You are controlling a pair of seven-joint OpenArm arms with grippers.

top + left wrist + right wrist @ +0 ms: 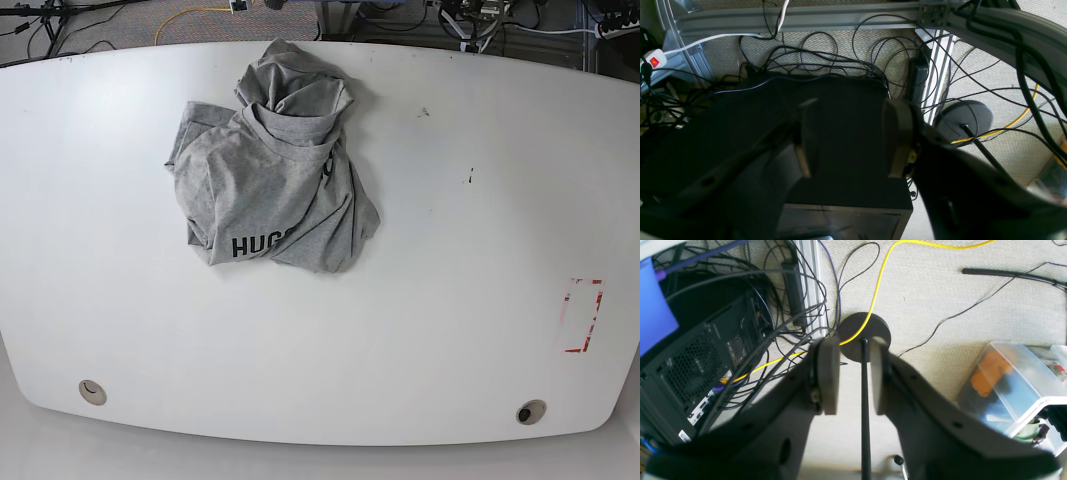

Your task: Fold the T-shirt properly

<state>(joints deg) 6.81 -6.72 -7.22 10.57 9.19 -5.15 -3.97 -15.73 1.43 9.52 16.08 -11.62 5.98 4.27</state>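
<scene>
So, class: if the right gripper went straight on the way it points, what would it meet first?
Probably the thin black pole between the right gripper fingers, leading to its round dark base on the carpet; depth is unclear.

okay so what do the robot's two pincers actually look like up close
Both are dark, matte plastic. The left pincer has two flat rectangular fingers with tan-edged pads. The right pincer has matching grey-brown pads on broad black shells with round holes. No markings or cables are visible.

right gripper [850,373] fingers parted, empty — above carpet, yellow cable [877,293], stand base [873,327].
</scene>
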